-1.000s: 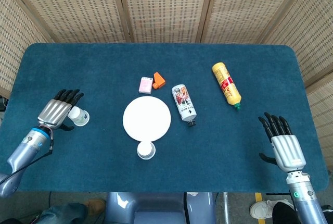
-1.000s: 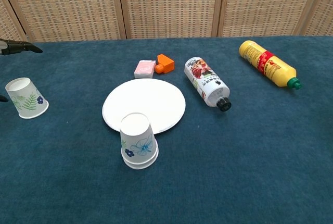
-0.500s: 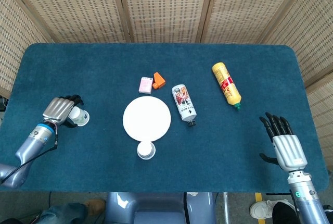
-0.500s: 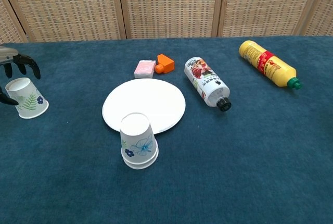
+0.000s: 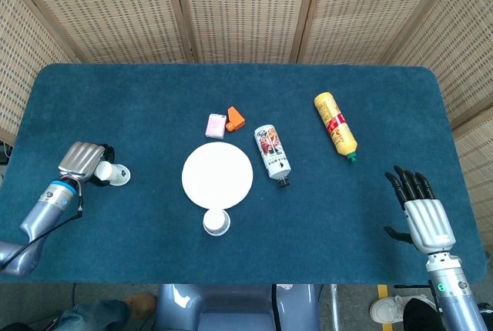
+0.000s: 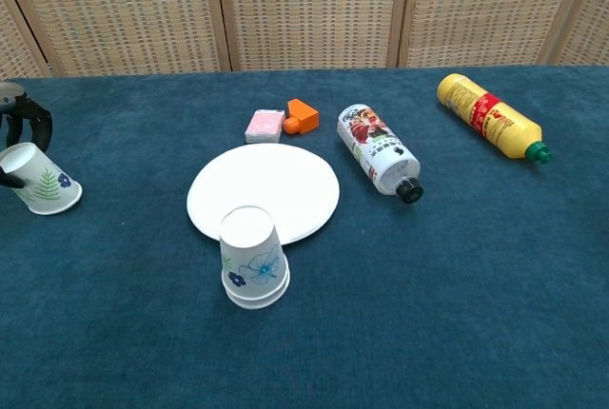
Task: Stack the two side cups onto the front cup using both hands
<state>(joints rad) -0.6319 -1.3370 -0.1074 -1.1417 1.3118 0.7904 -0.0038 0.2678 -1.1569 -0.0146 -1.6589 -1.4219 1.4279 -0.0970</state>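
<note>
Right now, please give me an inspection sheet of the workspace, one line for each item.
Surface: dark blue cloth table, nothing spilled.
Job's things: front cup stack upside down at the near edge of the white plate; it looks like two cups nested. Left cup tilted off its rim.
Clutter: white bottle and yellow bottle lying down; pink box and orange piece beyond the plate.
Hands: left hand, fingers curled around the left cup; right hand open, holds nothing.
Cables: black cable along the left forearm.
Surroundings: woven screen panels behind the table.
</note>
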